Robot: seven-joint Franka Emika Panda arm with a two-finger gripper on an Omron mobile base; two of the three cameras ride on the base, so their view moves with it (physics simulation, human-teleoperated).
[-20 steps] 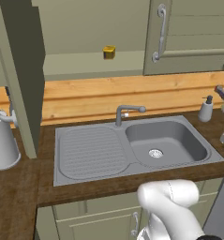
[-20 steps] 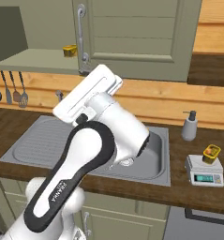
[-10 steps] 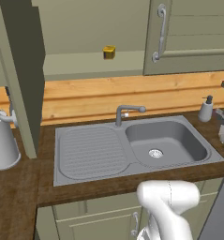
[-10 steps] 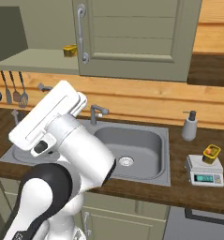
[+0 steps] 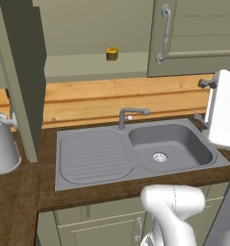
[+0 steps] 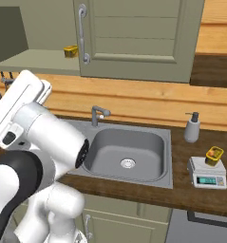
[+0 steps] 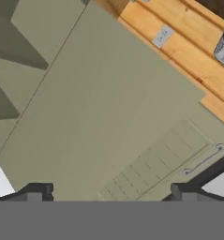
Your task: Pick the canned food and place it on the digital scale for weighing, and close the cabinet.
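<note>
The cabinet (image 6: 134, 38) hangs on the wall above the sink (image 6: 124, 152), which serves here as the landmark. Its right door is shut, with a curved silver handle (image 6: 81, 33) near its left edge. Its left door (image 5: 20, 72) stands swung out toward the room, up and to the left of the sink, leaving the shelf (image 5: 92, 65) inside open to view.

The counter (image 6: 200, 194) is dark brown wood and carries the sink, with a lighter wooden strip of wall behind it. The sink is grey, with a ribbed drainboard (image 5: 90, 156) on its left side, a basin with a round drain on its right, and a tap (image 5: 131, 115) at the back edge.

The white arm (image 6: 43, 142) rises in front of the sink and to its left in the right base view. The fingers (image 7: 108, 192) show as two dark tips well apart at the bottom of the hand view, with nothing between them, facing olive cabinet panelling.

A light-grey kettle-like pot (image 5: 3, 149) stands on the counter left of the sink. The scale (image 6: 207, 173) sits on the counter right of the sink, and a soap bottle (image 6: 193, 128) stands behind it, near the wall.

The can (image 6: 214, 156) rests on top of the scale. A second, similar can (image 5: 112, 54) sits on the cabinet shelf, above the sink.
</note>
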